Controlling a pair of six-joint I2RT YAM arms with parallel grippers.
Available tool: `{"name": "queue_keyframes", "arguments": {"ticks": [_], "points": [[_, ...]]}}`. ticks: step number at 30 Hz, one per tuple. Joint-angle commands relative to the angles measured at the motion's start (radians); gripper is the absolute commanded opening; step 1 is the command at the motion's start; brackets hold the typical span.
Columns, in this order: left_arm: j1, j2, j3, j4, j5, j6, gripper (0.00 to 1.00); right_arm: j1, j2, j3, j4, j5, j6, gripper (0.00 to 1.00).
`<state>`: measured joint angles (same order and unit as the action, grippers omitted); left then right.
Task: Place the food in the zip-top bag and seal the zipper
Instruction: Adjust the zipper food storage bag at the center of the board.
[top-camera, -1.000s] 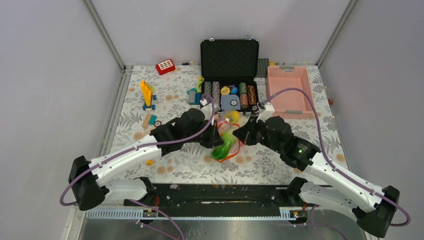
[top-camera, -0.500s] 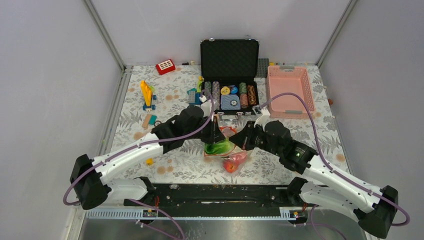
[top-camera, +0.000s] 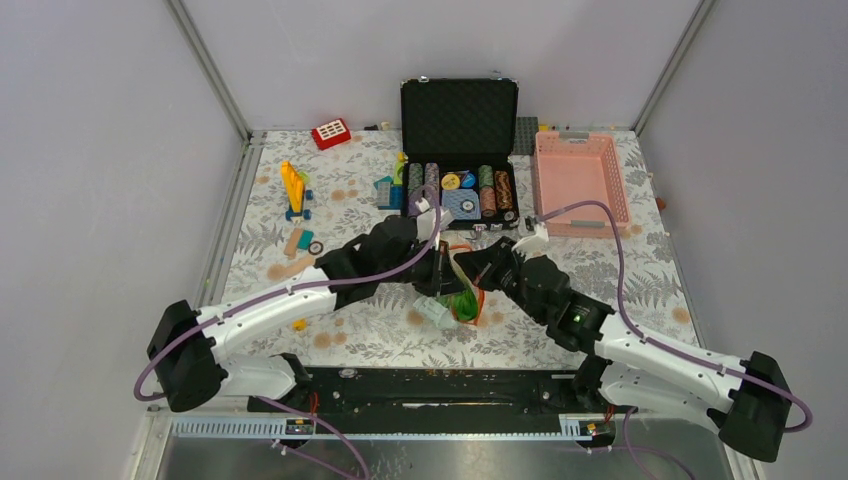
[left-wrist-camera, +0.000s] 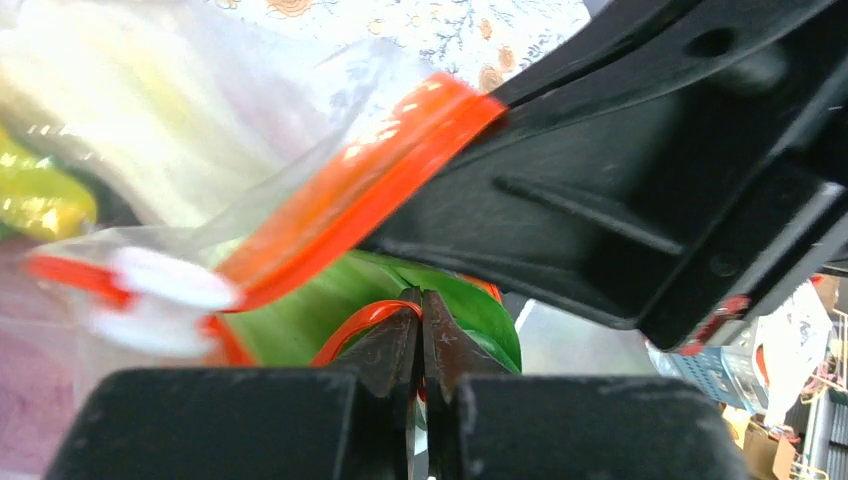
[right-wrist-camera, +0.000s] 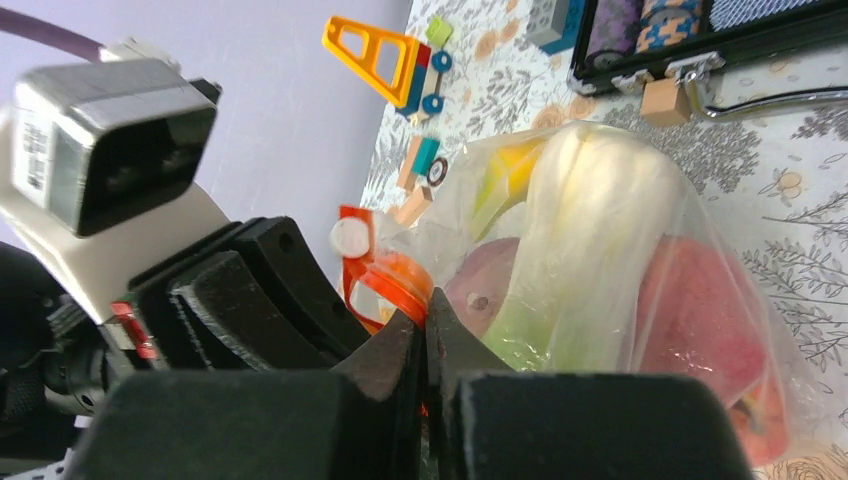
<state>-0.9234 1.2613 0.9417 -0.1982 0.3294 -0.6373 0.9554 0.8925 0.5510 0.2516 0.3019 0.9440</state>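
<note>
The zip-top bag (top-camera: 462, 303) hangs bunched between my two grippers in front of the poker case. Its clear plastic (right-wrist-camera: 640, 250) holds the food: a pale green-white cabbage (right-wrist-camera: 590, 230), a red fruit (right-wrist-camera: 700, 310), a purple ball (right-wrist-camera: 490, 285) and a yellow banana (right-wrist-camera: 510, 165). A green piece (left-wrist-camera: 470, 310) shows behind the left jaws. The orange-red zipper (left-wrist-camera: 400, 170) is crumpled, with its white slider (right-wrist-camera: 350, 238) near one end. My left gripper (left-wrist-camera: 420, 300) (top-camera: 448, 278) is shut on the zipper. My right gripper (right-wrist-camera: 425, 320) (top-camera: 478, 270) is also shut on the zipper, close against the left one.
An open black case of poker chips (top-camera: 460, 190) lies just behind the bag. A pink mesh basket (top-camera: 578, 180) stands at the back right. A yellow block toy (top-camera: 293, 188), a red block (top-camera: 331, 133) and small loose blocks (top-camera: 297, 240) lie at the left.
The right gripper has moved left, close up to the left gripper. The bag, which hung spread below them with its red fruit showing, is now bunched between the two.
</note>
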Motion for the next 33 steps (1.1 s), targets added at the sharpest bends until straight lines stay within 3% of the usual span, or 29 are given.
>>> {"name": "queue_keyframes", "arguments": {"ticks": [1,2,5,8,10,15,24,33], "points": [[0.004,-0.036,0.040,-0.012,-0.132,0.026,0.00,0.023,-0.061,0.019,0.020,0.113,0.023,0.00],[0.004,-0.051,0.043,-0.041,-0.168,0.033,0.01,0.023,-0.074,0.017,-0.009,0.119,0.015,0.00],[0.004,-0.099,0.046,-0.119,-0.283,0.046,0.18,0.023,-0.121,0.007,-0.097,0.149,0.007,0.00],[0.003,-0.141,0.058,-0.181,-0.385,0.048,0.43,0.023,-0.163,-0.012,-0.152,0.171,0.014,0.00],[0.004,-0.166,0.064,-0.215,-0.434,0.051,0.66,0.023,-0.182,-0.023,-0.176,0.181,0.025,0.00],[0.004,-0.237,0.045,-0.287,-0.522,0.024,0.96,0.024,-0.203,-0.037,-0.207,0.193,0.056,0.00],[0.004,-0.401,-0.101,-0.364,-0.599,-0.171,0.98,0.023,-0.224,-0.103,-0.163,0.233,0.146,0.00],[-0.001,-0.555,-0.378,-0.117,-0.419,-0.337,0.74,0.023,-0.237,-0.116,-0.120,0.228,0.183,0.00]]}}
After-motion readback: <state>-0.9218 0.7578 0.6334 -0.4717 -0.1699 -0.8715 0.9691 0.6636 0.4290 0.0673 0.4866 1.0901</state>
